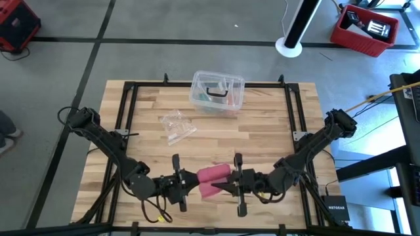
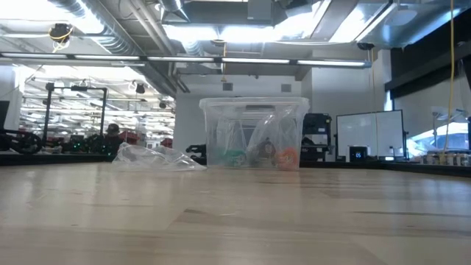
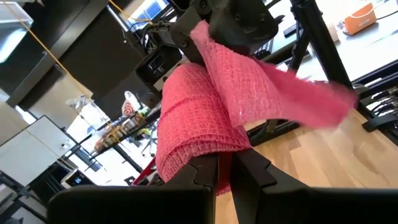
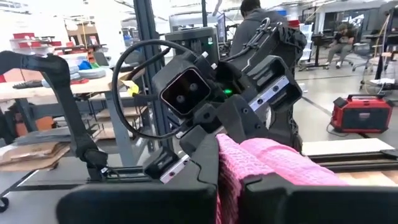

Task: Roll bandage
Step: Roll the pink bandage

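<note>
Left gripper [image 1: 186, 179]: I see it clamped on the bandage [image 1: 212, 174] roll.
Right gripper [image 1: 226, 186]: pinching the loose tail — I'd keep tension, wind evenly.

Wooden table [image 1: 262, 124] with a black frame, centre of the high view. Clear plastic box [image 1: 218, 92] at the table's upper edge, holding small items; in the low view it stands centre frame. Crumpled clear plastic wrapper [image 1: 176, 126] lies left of and below the box, apart from it. Red bin [image 1: 364, 29] on the floor, upper right; white post base [image 1: 289, 46] beside it.
</note>
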